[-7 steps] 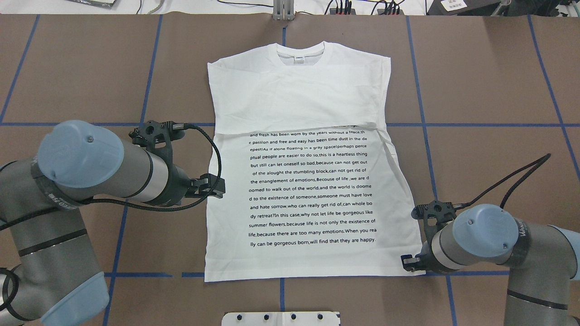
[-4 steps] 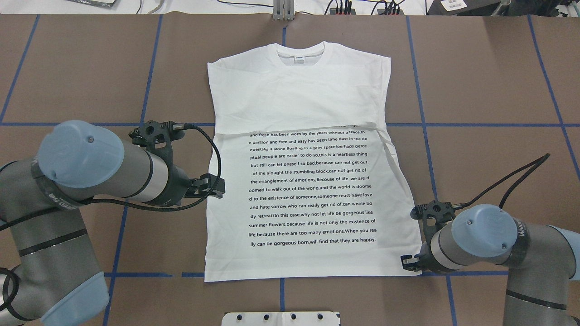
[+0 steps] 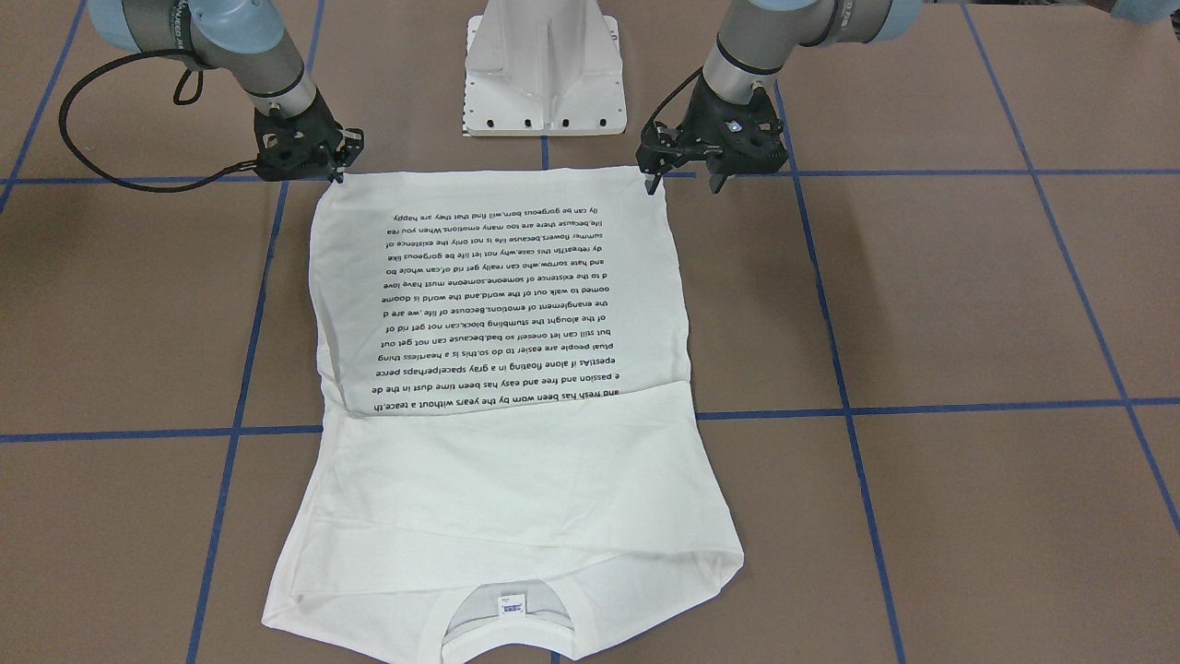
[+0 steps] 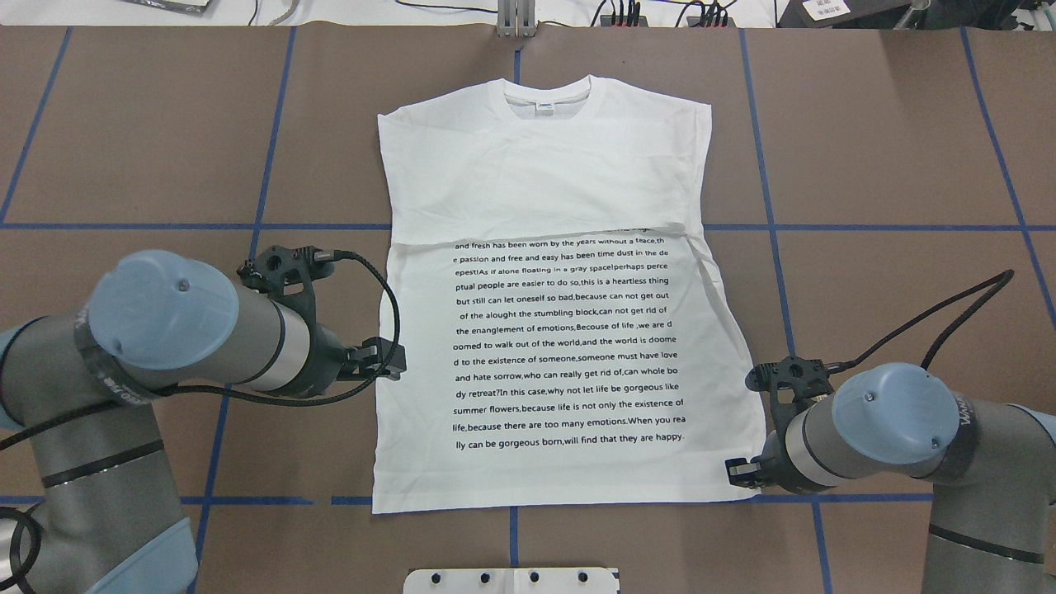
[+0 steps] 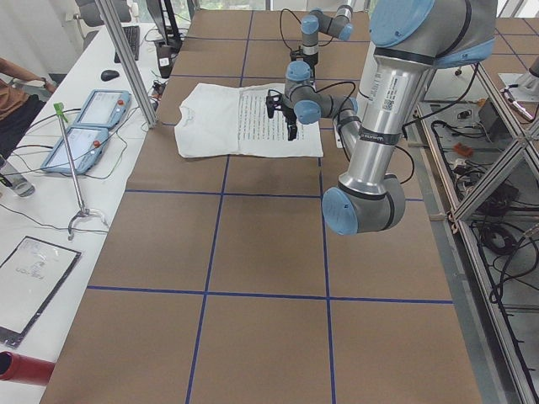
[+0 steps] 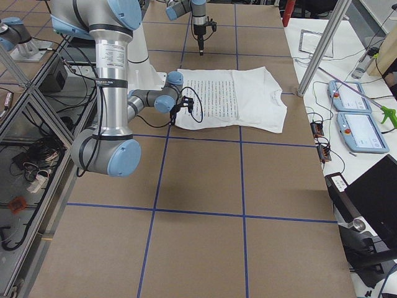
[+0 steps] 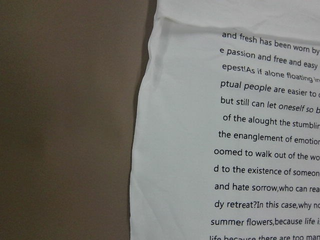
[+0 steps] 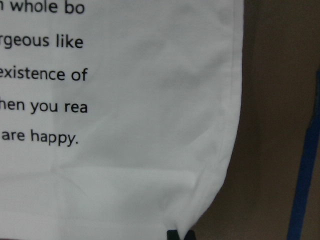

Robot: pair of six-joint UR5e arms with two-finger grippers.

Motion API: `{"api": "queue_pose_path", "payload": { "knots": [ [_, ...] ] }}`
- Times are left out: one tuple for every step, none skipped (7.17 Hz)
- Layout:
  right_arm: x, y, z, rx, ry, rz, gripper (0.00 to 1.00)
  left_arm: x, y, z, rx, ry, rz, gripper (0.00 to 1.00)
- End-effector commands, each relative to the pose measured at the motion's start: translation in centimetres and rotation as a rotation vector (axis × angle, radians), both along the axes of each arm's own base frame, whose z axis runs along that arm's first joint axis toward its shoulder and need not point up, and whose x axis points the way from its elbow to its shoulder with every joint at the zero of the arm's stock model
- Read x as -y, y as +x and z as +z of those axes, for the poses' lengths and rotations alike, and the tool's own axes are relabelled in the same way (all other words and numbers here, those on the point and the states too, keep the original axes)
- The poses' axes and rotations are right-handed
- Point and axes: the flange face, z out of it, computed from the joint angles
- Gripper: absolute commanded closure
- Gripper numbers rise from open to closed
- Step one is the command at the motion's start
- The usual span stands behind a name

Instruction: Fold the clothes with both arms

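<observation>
The white shirt lies flat on the brown table, neck away from the robot, with sleeves folded across the chest and black text below. My left gripper is open, raised over the shirt's left edge. Its wrist view shows only that edge of the shirt. My right gripper sits low at the hem's right corner. It looks shut on the shirt there, with creases running toward a dark fingertip.
The white pedestal base stands just behind the hem. Blue tape lines grid the table. Cables and plugs line the far edge. Tablets and a person's arm are at a side bench.
The left arm has drawn back toward the robot along the shirt's left edge. The right gripper has shifted slightly inward, and the hem's right corner has come in with it.
</observation>
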Motion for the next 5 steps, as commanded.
{"api": "queue_pose_path", "payload": {
  "knots": [
    [1.2,0.8,-1.4,0.03,0.012,0.029,1.0,-7.9,4.5,2.6,0.012,-0.103,0.005,0.01],
    [1.4,1.3,-1.8,0.038,0.013,0.037,1.0,-9.0,6.1,3.4,0.033,-0.108,0.03,0.01],
    [1.4,1.1,-1.7,0.037,0.012,0.035,1.0,-8.7,8.3,5.5,0.08,-0.108,0.037,0.05],
    [1.6,1.2,-2.0,0.043,0.014,0.037,1.0,-8.4,9.3,5.3,0.063,-0.104,0.038,0.12],
    [1.9,1.5,-2.0,0.044,0.011,0.043,1.0,-8.4,9.3,5.3,0.063,-0.104,0.036,0.19]
  ]
}}
